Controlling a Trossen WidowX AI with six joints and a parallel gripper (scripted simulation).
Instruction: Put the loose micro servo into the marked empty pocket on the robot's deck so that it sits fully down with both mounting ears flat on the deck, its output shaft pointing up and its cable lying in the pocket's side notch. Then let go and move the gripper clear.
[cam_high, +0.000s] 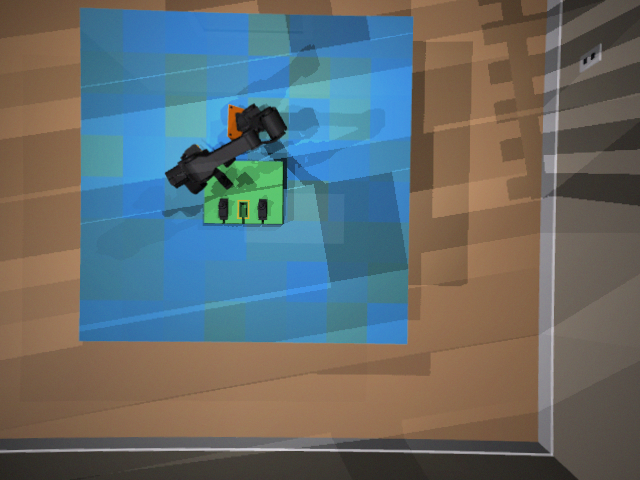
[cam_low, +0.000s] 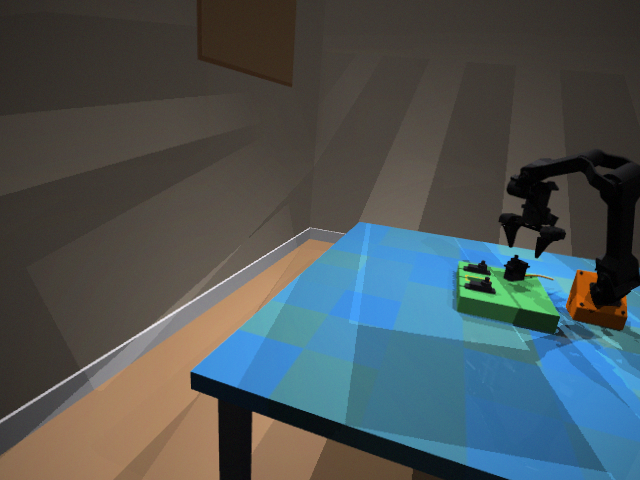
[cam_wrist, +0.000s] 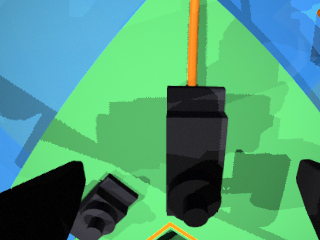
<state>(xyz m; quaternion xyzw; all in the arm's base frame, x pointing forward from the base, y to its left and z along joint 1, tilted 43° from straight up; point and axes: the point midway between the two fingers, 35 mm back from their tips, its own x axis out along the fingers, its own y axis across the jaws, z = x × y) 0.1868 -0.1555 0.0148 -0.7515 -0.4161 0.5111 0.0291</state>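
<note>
Find the loose micro servo (cam_high: 223, 179) (cam_low: 515, 268) (cam_wrist: 196, 150) on the green deck (cam_high: 268, 175) (cam_low: 537, 299) (cam_wrist: 135, 75), outside the marked pocket (cam_high: 243, 209) (cam_wrist: 170, 225), with output shaft up. In the wrist frame, see the servo body right of centre, with the orange cable (cam_low: 540, 276) (cam_wrist: 193, 45) running from the far end to the upper edge. Note the yellow-orange pocket outline at bottom centre there, partly cut off. In the top frame, locate the pocket between two seated servos (cam_high: 223, 208) (cam_high: 262, 209) (cam_low: 477, 267) (cam_low: 480, 284), near the deck's lower edge. Observe the tool (cam_high: 199, 167) (cam_low: 525, 250) (cam_wrist: 195, 174) above the loose servo at right in the exterior frame, pointed downward, fingers wide apart, gripping nothing. In the wrist frame, see fingertips at lower left and lower right, on either side of the servo and apart from it. Refer to the top frame for the black arm (cam_high: 222, 155) (cam_low: 620, 222), angled from the orange base (cam_high: 232, 124) (cam_low: 584, 302) toward the left. Find both deck and base on the blue table (cam_high: 155, 284) (cam_low: 310, 330).
</note>
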